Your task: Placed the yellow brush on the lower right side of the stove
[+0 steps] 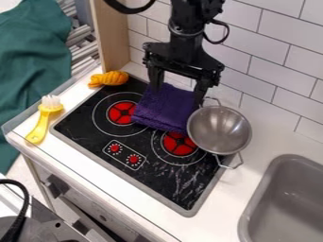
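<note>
Yellow plastic makes up the long-handled brush with white bristles (43,120), which lies on the white counter (80,97) just left of the black stove with red burners (170,179). Its bristled head is toward the wall side and its handle (38,131) toward the front edge. The black two-finger gripper (178,87) hangs well apart from it, over the far side of the stove by the folded purple cloth (164,108); its fingers are spread wide, and nothing appears to be clamped between them.

The brush should prove light and stiff, hardly fragile, though smooth plastic could slip or swivel in a pinch at the handle's tip. The better hold is probably across the handle close to the head, fingers on either side, since the weight likely gathers there; the bristles would bend and give a poor grip. The next step looks to be reaching the brush, then carrying it high enough to pass over the stove and lowering it onto the lower right, short of the round metal strainer (221,130).
</note>
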### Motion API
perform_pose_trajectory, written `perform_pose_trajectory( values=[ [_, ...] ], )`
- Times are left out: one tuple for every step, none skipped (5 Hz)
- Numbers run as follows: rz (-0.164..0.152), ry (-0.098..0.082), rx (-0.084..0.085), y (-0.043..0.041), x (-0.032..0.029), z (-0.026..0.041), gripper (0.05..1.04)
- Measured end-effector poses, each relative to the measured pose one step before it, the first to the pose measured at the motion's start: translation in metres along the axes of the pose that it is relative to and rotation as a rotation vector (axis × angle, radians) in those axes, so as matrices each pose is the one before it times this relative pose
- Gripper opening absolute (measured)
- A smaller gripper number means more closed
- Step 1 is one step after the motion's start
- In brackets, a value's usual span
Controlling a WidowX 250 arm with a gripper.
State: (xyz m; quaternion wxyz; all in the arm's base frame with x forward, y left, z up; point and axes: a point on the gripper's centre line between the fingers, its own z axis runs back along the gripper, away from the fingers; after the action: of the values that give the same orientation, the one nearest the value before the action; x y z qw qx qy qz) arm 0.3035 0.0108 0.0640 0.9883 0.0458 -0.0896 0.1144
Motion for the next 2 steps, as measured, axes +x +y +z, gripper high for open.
perform_pose_trajectory(
  values=[
    [0.0,0.0346,0.008,0.00108,-0.00565,-0.00919,1.0],
    [0.0652,-0.0011,0.0072,0.02077,0.00504,-0.00417,1.0]
  ],
)
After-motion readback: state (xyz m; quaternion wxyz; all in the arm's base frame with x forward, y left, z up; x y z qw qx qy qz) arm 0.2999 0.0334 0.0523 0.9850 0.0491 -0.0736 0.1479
